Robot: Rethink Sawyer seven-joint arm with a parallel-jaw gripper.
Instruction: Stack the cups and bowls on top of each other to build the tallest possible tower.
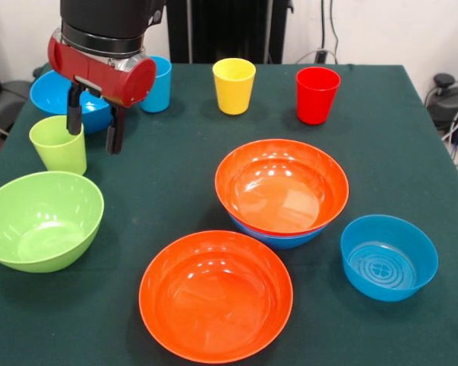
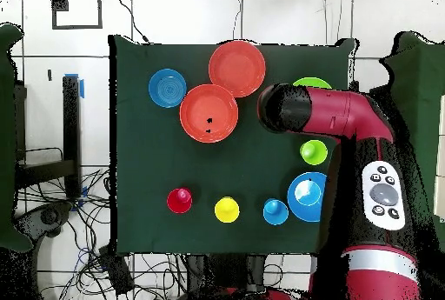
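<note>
On a dark green table (image 1: 382, 114), the gripper (image 1: 94, 131) hangs with fingers spread and empty beside the lime green cup (image 1: 59, 145), apparently lining up a grasp for stacking

Bright overhead light, glare on bowls (image 1: 281, 187)

A table (image 1: 191, 191) draped in dark green cloth (image 2: 148, 140) stands on a white tiled floor (image 2: 174, 18) with dark grout lines. Behind the table's far side, a pale wall (image 1: 382, 30) with a dark panel (image 1: 229, 30) in front of it. Black cables (image 2: 61, 218) tangle on the floor beside and below the table in the overhead view. A black square outline (image 2: 76, 10) is marked on the floor near one corner. Lighting is even and bright.
</note>
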